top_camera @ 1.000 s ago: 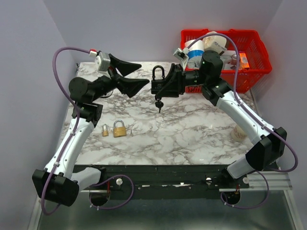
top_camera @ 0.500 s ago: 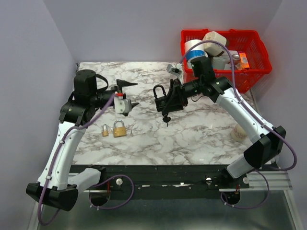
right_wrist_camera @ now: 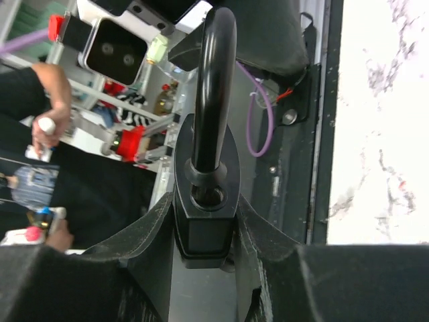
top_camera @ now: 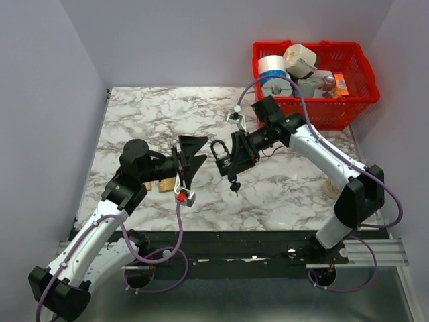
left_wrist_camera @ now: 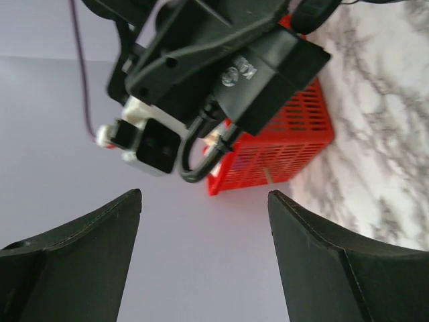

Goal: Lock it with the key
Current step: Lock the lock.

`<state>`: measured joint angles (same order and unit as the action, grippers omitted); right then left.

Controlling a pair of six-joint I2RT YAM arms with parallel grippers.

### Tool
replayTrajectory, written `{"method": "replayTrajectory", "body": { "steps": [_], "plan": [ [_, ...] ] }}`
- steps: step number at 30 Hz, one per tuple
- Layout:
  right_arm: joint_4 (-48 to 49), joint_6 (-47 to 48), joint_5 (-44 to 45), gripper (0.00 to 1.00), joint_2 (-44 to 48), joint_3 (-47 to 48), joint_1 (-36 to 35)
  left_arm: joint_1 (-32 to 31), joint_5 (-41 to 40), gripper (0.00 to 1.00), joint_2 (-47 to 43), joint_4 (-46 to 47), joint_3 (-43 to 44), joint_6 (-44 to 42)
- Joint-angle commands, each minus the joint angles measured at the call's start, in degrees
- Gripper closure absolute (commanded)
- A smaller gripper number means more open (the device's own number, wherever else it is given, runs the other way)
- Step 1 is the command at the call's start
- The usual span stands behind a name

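Between right fingers (right_wrist_camera: 144, 251), black padlock (right_wrist_camera: 204, 225)

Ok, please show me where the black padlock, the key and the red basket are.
black padlock (top_camera: 222, 163): top external view, on its body.
key (top_camera: 233, 186): top external view, on the part hanging below the padlock.
red basket (top_camera: 342, 114): top external view, on its front wall.

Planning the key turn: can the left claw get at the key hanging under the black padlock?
Probably yes: the left claw is open beside the black padlock, and the key dangles free below, nothing between.
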<state>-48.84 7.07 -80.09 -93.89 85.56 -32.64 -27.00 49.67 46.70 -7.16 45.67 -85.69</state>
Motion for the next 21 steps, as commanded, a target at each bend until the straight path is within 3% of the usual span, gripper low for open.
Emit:
{"method": "replayTrajectory", "body": {
  "steps": [1,5,9,16,21],
  "plan": [
    [4.2,-5.5,-11.6,0.99,-0.7,-0.7,-0.9,-2.1,-1.0,0.18,-1.0,14.3,-2.7,-7.5],
    [4.8,-7.0,-13.5,0.99,-1.5,-1.4,-1.9,-3.2,0.3,0.27,-0.3,11.9,-2.2,-14.1],
    [5.2,-8.7,-15.1,0.99,-1.6,-1.6,-3.3,-3.5,1.2,0.42,0.8,5.8,-1.3,-19.9],
    [8.1,-12.1,-16.7,0.99,-0.9,-3.6,-4.3,-4.4,3.9,0.43,1.5,3.2,-0.8,-23.4],
    [9.3,-13.8,-17.4,0.99,-1.0,-4.0,-4.4,-4.4,6.9,0.48,1.7,-5.1,1.0,-27.4]
  ]
}}
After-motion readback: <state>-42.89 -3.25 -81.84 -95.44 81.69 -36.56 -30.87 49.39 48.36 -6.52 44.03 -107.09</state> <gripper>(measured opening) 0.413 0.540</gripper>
